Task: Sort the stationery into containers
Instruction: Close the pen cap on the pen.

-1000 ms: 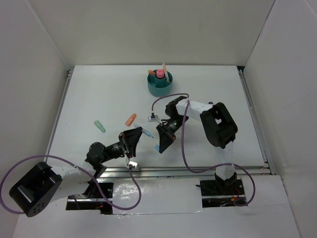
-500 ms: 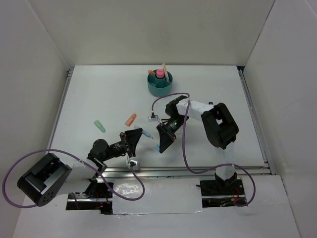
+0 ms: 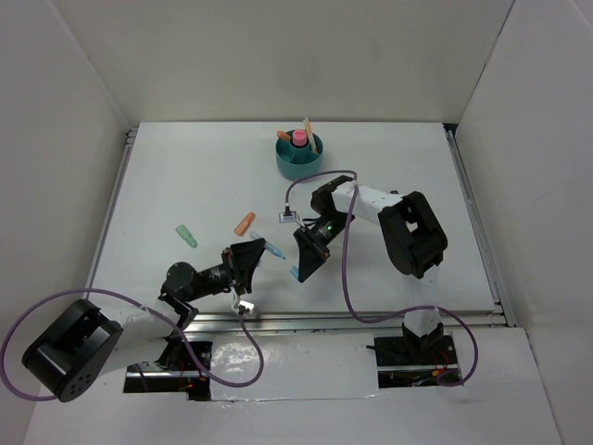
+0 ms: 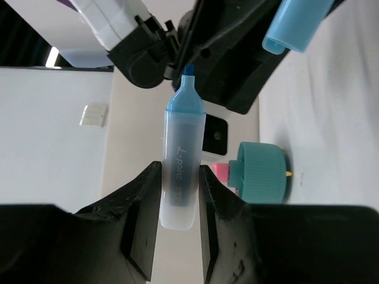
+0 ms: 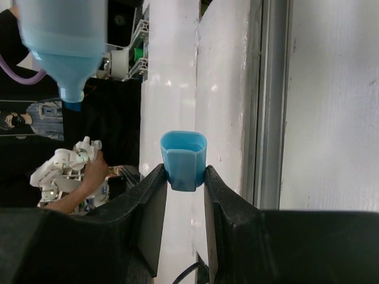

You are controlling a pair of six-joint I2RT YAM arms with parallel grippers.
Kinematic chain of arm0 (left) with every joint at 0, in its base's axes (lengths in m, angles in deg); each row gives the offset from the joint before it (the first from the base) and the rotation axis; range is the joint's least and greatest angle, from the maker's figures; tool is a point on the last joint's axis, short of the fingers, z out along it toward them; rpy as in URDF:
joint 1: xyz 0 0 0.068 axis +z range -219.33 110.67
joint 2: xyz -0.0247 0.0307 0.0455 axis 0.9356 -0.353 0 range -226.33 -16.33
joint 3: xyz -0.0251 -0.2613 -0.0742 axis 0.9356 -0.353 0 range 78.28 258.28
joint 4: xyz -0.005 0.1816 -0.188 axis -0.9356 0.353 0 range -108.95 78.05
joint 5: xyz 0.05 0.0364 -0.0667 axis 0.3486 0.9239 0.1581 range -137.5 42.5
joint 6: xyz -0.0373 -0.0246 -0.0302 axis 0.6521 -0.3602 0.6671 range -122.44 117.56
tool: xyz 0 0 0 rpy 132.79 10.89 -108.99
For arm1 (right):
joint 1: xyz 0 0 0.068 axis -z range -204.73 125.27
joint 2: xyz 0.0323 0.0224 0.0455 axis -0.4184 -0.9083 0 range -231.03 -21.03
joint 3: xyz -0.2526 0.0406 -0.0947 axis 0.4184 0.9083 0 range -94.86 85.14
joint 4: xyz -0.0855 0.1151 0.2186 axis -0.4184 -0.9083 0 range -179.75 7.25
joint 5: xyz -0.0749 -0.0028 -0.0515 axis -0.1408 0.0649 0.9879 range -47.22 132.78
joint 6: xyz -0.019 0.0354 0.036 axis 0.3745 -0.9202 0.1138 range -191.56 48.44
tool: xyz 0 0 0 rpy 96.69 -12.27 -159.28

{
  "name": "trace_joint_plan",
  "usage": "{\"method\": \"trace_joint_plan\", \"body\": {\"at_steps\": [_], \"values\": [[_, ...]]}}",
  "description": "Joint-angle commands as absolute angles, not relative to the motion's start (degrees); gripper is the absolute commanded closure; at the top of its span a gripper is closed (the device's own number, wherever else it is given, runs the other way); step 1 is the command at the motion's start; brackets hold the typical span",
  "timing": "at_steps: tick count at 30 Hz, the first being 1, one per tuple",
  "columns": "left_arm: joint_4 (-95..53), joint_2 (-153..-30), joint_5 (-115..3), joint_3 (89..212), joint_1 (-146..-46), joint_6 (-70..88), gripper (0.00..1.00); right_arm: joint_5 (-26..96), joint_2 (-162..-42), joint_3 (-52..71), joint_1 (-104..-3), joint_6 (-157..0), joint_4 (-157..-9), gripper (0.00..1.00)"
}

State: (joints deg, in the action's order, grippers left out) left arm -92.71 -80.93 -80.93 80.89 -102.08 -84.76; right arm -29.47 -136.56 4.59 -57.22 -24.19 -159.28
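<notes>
My left gripper (image 3: 248,260) is shut on the barrel of an uncapped blue highlighter (image 3: 274,251), whose tip points right towards the right gripper. In the left wrist view the highlighter (image 4: 180,155) sits squeezed between both fingers of the left gripper (image 4: 179,180). My right gripper (image 3: 302,267) is shut on the highlighter's blue cap (image 5: 184,158), open end outward; the cap (image 4: 296,22) hangs just right of the tip. An orange marker (image 3: 245,222) and a mint green stub (image 3: 187,235) lie on the table. The teal container (image 3: 299,158) stands at the back with pink and orange pieces in it.
A metal rail (image 3: 306,318) runs along the table's near edge, on the near side of both grippers. White walls enclose the table on the left, right and back. A purple cable (image 3: 345,269) loops off the right arm.
The left arm's elbow at the lower left swung a little out and back. Both grippers have kept their grips and barely shifted.
</notes>
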Motion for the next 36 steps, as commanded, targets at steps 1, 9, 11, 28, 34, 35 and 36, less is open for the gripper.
{"method": "trace_joint_plan", "body": {"at_steps": [1,9,11,28,34,35,36], "values": [[-108.0,-78.2,-84.8,75.6,-101.8,-83.8,1.00,-31.1,-134.4,2.3,-56.8,-24.5,-165.6,1.00],[-102.2,-75.1,-84.7,75.9,-101.8,-84.0,1.00,-31.5,-134.0,1.6,-56.9,-24.9,-165.6,0.99],[-101.9,-75.4,-84.7,75.9,-101.5,-83.9,1.00,-31.5,-133.5,1.4,-56.8,-25.0,-165.6,0.99],[-106.1,-83.4,-89.9,76.4,-96.9,-85.1,1.00,-31.7,-133.2,-1.0,-56.9,-26.4,-165.6,0.99],[-105.9,-84.4,-91.4,76.7,-96.4,-85.3,1.00,-31.9,-133.1,-2.1,-56.9,-26.9,-165.6,0.99],[-105.8,-84.4,-91.5,76.8,-96.4,-85.3,1.00,-31.9,-133.2,-2.2,-56.9,-27.1,-165.6,0.99],[-105.9,-84.6,-91.7,76.8,-96.3,-85.3,1.00,-31.8,-133.3,-2.4,-56.9,-27.0,-165.6,0.99]]}}
